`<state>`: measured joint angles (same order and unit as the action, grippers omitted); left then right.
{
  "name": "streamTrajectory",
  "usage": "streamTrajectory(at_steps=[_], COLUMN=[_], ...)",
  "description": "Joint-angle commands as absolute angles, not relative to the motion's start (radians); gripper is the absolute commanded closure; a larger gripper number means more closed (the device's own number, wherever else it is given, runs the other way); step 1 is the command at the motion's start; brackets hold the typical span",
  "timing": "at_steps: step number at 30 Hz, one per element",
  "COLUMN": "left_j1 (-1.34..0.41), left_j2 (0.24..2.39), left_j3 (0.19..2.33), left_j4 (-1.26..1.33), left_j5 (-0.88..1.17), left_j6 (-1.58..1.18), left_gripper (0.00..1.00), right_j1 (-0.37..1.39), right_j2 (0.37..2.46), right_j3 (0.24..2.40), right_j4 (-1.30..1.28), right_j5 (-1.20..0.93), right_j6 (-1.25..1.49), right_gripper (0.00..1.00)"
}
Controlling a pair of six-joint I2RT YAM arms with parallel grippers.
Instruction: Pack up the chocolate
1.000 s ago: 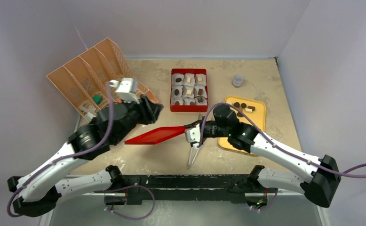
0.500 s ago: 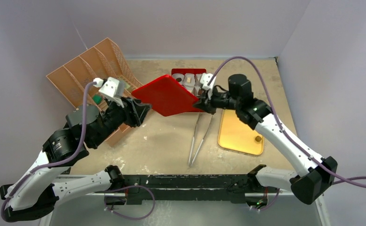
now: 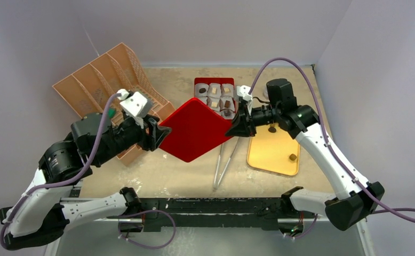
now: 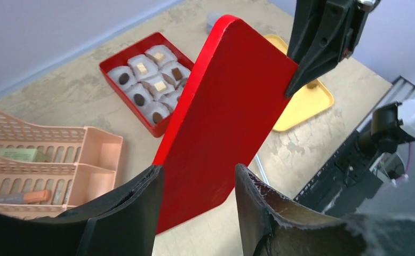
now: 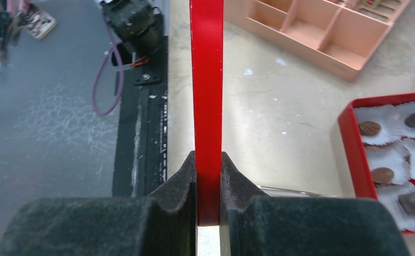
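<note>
The chocolate sits in white paper cups inside the red box, seen also in the left wrist view as chocolate and in the right wrist view as chocolate. Two more pieces lie on the yellow tray: a tan one and a dark one. A red lid hangs tilted in the air between the arms. My right gripper is shut on its right corner. My left gripper stands open at the lid's left corner.
Metal tweezers lie on the table under the lid's right side. An orange compartment organizer stands at the back left, beside my left arm. The tray lies right of the tweezers, under my right arm.
The lid rose from low and flat, tipped up over the box, and now hangs nearer the table's middle. My left jaws have spread wider. My right arm swung back and right.
</note>
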<state>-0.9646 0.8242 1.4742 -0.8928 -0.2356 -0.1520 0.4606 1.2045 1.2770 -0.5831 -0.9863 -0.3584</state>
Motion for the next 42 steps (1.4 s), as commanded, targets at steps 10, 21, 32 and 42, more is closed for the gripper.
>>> streamTrajectory(at_steps=[10,21,32,42], left_j1=[-0.967,-0.967,-0.966,-0.967], left_j2=[0.878,0.930,0.884,0.848], left_j3=[1.460,1.446,1.406,1.301], left_j4=[-1.011,-1.010,-0.861,-0.575], left_j5=[-0.102,-0.045,-0.013,0.025], left_j6=[-0.176,-0.129,-0.148,-0.253], left_gripper=[0.47,0.53,1.00,1.00], right_j1=[0.458,0.457,0.457,0.457], right_j2=[1.046,1.051,0.963,0.855], right_j3=[1.218,1.240,1.098,0.919], right_j4=[-0.581,-0.638,-0.260,0.210], right_j5=[-1.196,-1.209,-0.964,-0.504], right_j6=[-0.550,-0.664,-0.385,0.139], right_gripper=[1.00,1.00,0.79,0.29])
